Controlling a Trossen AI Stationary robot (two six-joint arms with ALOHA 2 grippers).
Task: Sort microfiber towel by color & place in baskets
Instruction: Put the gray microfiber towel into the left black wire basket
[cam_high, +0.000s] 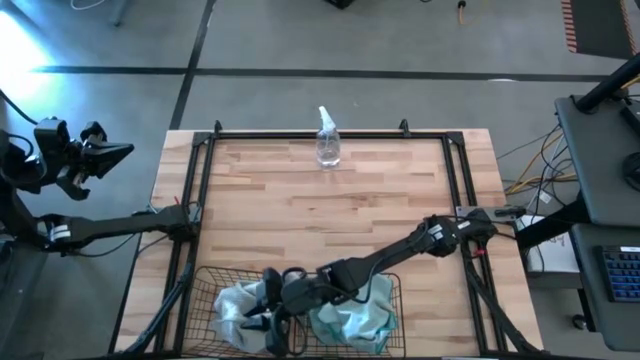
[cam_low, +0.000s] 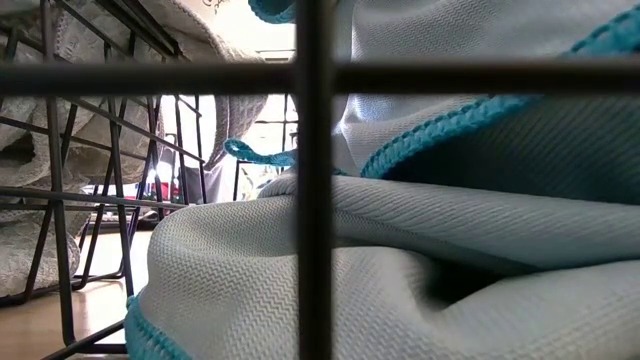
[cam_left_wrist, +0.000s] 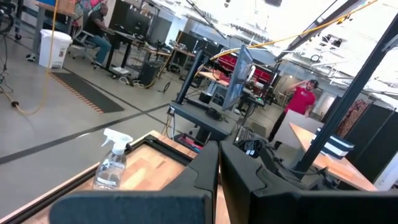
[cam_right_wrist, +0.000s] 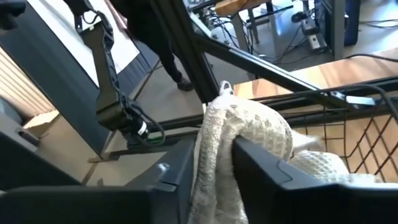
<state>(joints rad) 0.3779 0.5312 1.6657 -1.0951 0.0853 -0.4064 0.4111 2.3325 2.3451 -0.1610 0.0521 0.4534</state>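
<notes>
We've got a pale grey-white waffle-weave towel (cam_right_wrist: 239, 140) pinched between the right gripper (cam_high: 272, 305)'s fingers; in the right wrist view the cloth bulges up between both dark fingers (cam_right_wrist: 273, 165), so the grip looks firm. From above, that gripper sits over the left basket (cam_high: 205, 300) at the table's near edge, w/ more pale cloth (cam_high: 235, 305) bunched in it. Just beside it to the right, the other basket (cam_high: 395, 290) holds the blue-trimmed towels (cam_high: 350, 315); the low view is filled w/ that light cloth and its teal stitched hem (cam_low: 420, 150) behind the mesh bars.

We judge the step in hand is dropping the pale towel into the left basket. To do it well:
- Keep the gripper inside that basket's walls, away from the shared side, so no corner flops over onto the blue pile.
- Go low before letting go; waffle cloth snags on wire mesh and on finger edges, so we'd spread the fingers fully and lift straight up.
- Check for any tail hanging over the rim; can't tell from here whether one does.

Left arm waits off the table's left edge, left gripper (cam_high: 95, 150) raised; its fingers look pressed together in its wrist view. A clear spray bottle (cam_high: 327, 138) stands at the far edge, well apart from the work.
</notes>
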